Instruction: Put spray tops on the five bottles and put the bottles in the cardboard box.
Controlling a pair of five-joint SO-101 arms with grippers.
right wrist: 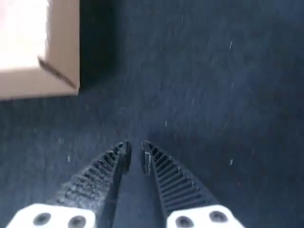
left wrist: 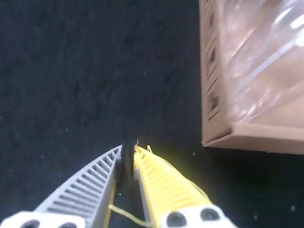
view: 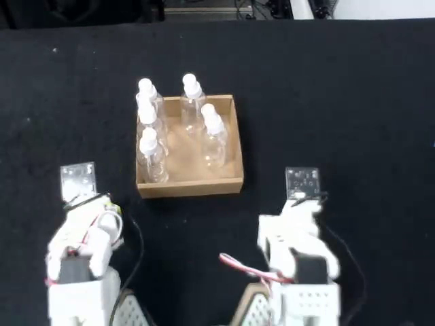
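Both arms are tucked back at the near edge of the counter (view: pixel 353 102), the left arm (view: pixel 81 244) and the right arm (view: pixel 299 248) folded low on either side of the cardboard box (view: pixel 190 185). The left gripper (left wrist: pixel 127 151) is pinched closed on nothing, with its tips over the dark counter and the box's corner beside it but apart. The right gripper (right wrist: pixel 135 153) is clenched too, with only a sliver between the tips and nothing held, and the box is clear of it. Five bottles (view: pixel 151 159) stand upright inside the box with white spray tops (view: pixel 189 83) on. Three stand along the left arm's side and two toward the other. The clear glare in the left wrist view is probably a bottle's side.
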